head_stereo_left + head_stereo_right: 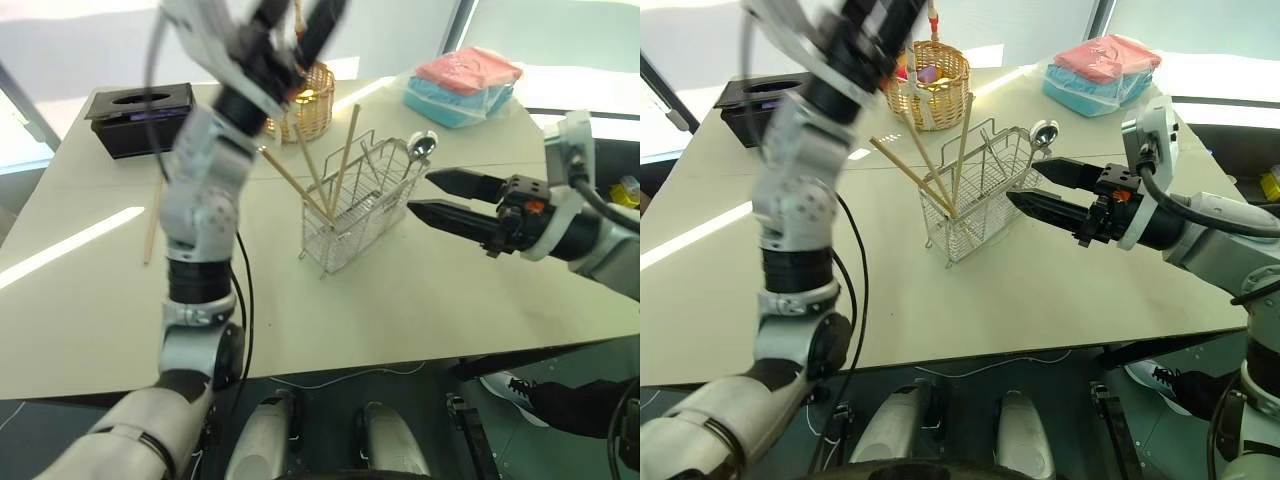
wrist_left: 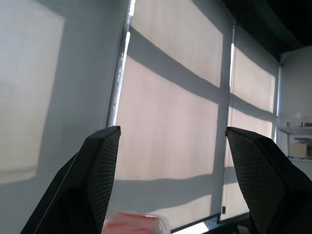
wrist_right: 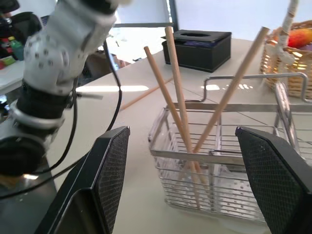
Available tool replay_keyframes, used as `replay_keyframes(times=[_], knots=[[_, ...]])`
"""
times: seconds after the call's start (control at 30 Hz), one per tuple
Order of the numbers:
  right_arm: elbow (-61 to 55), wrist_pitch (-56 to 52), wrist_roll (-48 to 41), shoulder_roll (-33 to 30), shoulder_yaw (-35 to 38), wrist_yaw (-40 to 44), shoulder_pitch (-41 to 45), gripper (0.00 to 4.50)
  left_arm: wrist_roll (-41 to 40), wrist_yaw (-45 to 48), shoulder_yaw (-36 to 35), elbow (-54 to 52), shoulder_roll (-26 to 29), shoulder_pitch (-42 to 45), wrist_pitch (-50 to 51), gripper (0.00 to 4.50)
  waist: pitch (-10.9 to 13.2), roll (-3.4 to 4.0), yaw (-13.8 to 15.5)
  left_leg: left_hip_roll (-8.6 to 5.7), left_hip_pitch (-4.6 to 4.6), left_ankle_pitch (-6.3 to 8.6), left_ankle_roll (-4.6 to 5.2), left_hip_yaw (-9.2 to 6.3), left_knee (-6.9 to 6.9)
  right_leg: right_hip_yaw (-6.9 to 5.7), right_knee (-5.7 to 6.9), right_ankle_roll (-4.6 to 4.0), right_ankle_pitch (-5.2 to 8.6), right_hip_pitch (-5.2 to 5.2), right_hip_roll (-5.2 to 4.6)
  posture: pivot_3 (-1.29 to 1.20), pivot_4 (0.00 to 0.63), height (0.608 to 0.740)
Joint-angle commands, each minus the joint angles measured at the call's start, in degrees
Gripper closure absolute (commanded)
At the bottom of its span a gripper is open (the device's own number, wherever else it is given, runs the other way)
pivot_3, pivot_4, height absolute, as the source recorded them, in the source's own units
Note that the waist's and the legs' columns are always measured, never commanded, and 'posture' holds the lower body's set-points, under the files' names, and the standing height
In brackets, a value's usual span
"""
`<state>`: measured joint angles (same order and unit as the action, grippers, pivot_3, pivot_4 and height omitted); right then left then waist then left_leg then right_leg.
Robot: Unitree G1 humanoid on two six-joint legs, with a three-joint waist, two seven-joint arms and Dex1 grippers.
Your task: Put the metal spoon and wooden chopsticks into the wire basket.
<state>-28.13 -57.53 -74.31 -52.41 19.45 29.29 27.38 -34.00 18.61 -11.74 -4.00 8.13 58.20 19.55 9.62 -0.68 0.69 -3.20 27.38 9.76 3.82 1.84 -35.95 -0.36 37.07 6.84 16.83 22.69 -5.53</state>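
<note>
The wire basket [image 1: 362, 203] stands mid-table with three wooden chopsticks [image 1: 342, 160] leaning in it. The metal spoon [image 1: 421, 146] is in its right end, bowl up above the rim. One more chopstick [image 1: 152, 225] lies flat on the table to the left. My right gripper [image 1: 420, 192] is open and empty, level, its tips just right of the basket; the right wrist view has the basket [image 3: 229, 165] and sticks [image 3: 178, 102] between its fingers [image 3: 105, 165]. High above the table's back, my left gripper [image 2: 170, 146] is open and empty, pointing up at window blinds.
A round wicker basket [image 1: 305, 100] with a tall handle stands behind the wire basket. A black box [image 1: 140, 118] sits at the back left, and folded pink and blue cloths [image 1: 465, 85] at the back right. The table [image 1: 400, 300] has bare surface in front.
</note>
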Motion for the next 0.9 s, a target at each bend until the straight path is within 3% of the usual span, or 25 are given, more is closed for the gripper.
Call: replay_keyframes(times=[0.03, 0.23, 0.43, 0.63, 0.9], knots=[[-2.51, -0.98, -4.32, -1.95, -0.64, 0.87, 2.96, 0.93, 2.46, -10.26, -4.77, 0.73, 6.08, 2.89, 7.01, 0.88, 0.01, -0.01, -0.01, 0.00, 0.01, -0.01, -0.01, 0.00, -0.01, 0.00, 0.05, 0.01, 0.00, 0.04, 0.01, 0.00, 0.150, 0.740], [-3.65, -2.47, -6.82, -4.26, -3.00, 2.52, 4.09, 0.93, 5.66, -16.84, -6.58, -1.66, 19.73, -1.54, 24.75, 0.88, 0.02, -0.04, 0.06, 0.00, 0.00, -0.01, -0.03, 0.00, -0.02, 0.00, 0.07, 0.01, -0.01, 0.05, 0.01, 0.00, 0.150, 0.740], [-3.35, -2.65, -7.23, -4.78, -5.01, 4.28, 5.26, 0.93, 12.32, -18.17, -4.82, -4.04, 30.82, -13.28, 36.79, 0.88, 0.03, -0.06, -0.04, 0.00, 0.00, 0.09, -0.20, 0.01, 0.03, 0.03, 0.04, -0.02, -0.01, 0.32, -0.03, 0.00, 0.150, 0.740], [-2.19, -2.07, -4.57, -3.99, -7.15, 5.81, 6.56, 0.93, 15.09, -17.43, -5.84, 0.60, 32.15, -20.17, 39.12, 0.88, 0.03, -0.06, 0.12, -0.01, 0.04, 0.07, -0.25, 0.05, 0.28, 0.05, -0.06, -0.22, 0.05, 0.46, -0.09, 0.00, 0.150, 0.740], [-1.75, -1.51, -2.69, -2.23, -7.54, 4.42, 7.29, 0.93, 20.41, -18.12, -1.93, 6.68, 29.06, -21.61, 39.30, 0.88, 0.03, -0.07, 0.09, -0.01, 0.05, 0.06, -0.28, 0.12, 0.48, 0.06, -0.08, -0.12, -0.03, 0.60, -0.14, 0.00, 0.150, 0.740]])
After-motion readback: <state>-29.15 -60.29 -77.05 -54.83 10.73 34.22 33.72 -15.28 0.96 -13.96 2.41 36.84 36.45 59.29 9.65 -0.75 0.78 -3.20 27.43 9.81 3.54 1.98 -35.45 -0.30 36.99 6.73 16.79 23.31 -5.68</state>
